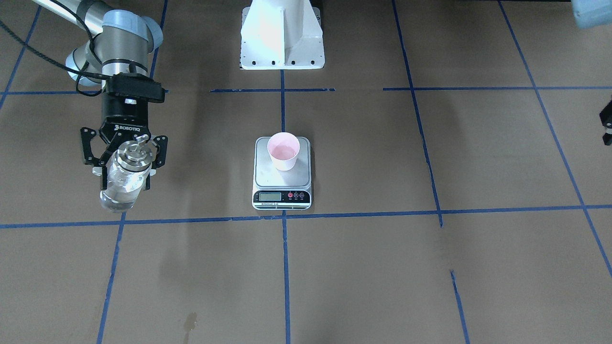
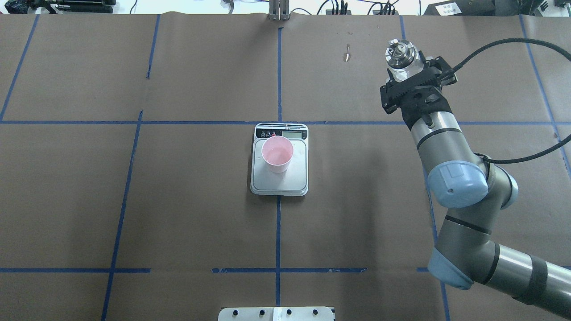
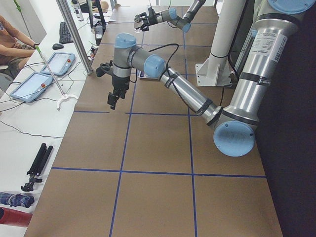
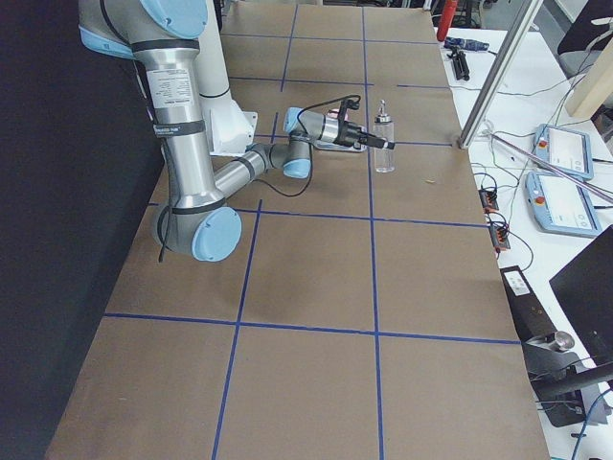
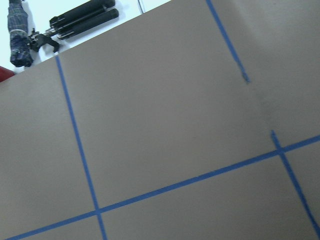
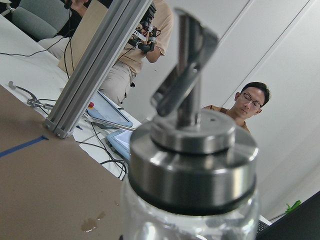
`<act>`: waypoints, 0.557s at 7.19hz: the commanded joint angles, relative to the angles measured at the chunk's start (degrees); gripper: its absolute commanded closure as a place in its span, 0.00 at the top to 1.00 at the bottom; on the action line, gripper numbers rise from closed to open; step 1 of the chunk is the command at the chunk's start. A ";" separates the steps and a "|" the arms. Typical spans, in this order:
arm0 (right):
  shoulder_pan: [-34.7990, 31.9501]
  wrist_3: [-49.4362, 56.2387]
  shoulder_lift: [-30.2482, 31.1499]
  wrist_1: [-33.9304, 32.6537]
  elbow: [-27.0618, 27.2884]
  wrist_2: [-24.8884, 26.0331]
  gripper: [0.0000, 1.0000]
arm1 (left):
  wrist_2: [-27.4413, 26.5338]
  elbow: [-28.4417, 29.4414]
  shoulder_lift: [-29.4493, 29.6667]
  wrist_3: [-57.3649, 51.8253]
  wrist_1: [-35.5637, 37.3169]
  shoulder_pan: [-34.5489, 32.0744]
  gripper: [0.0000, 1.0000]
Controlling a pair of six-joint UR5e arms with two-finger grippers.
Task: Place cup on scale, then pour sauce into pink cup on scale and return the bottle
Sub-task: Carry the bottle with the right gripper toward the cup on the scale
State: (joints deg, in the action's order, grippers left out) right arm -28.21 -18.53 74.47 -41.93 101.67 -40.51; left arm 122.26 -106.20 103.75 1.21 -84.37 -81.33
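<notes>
One bottle (image 1: 118, 193), one cup (image 1: 283, 152), one scale (image 1: 282, 180) and two arms are in view.

The right arm (image 2: 446, 147) reaches out with its wrist lying level. The right jaws are spread wide, one on each side of the bottle, and grip the glass just below the silver pour-spout cap (image 2: 398, 51). The bottle stands upright between them, its base well above the brown tabletop (image 1: 382, 267). Clear sauce (image 4: 384, 158) shows through the lower glass.

The scale lies well apart from the right jaws, off to their left and nearer the robot's base. The cup stands upright on its steel plate, toward the display end.

The left arm (image 3: 187, 91) holds the left jaws pointing straight down above the tabletop, well apart from the scale on its other side, so scale and cup sit between the two sets of jaws. The left jaws are fully parted.
</notes>
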 commanded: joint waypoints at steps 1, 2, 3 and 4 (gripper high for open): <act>5.42 0.69 -3.62 -5.51 -0.24 6.47 0.00 | 2.37 6.95 -5.89 -11.09 -13.40 -3.56 1.00; 7.44 3.30 -4.59 -8.23 -0.33 9.11 0.00 | 2.46 9.76 -6.10 -11.31 -14.06 -4.88 1.00; 9.64 5.59 -5.56 -9.13 -0.59 12.27 0.00 | 2.63 11.18 -6.36 -11.40 -14.07 -6.19 1.00; 11.05 6.40 -5.57 -9.22 -1.03 13.87 0.00 | 2.89 13.46 -6.37 -11.49 -14.15 -6.12 1.00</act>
State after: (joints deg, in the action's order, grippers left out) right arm -19.23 -13.74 69.40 -50.37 101.06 -29.26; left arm 124.87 -95.27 97.64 -9.90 -98.09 -86.91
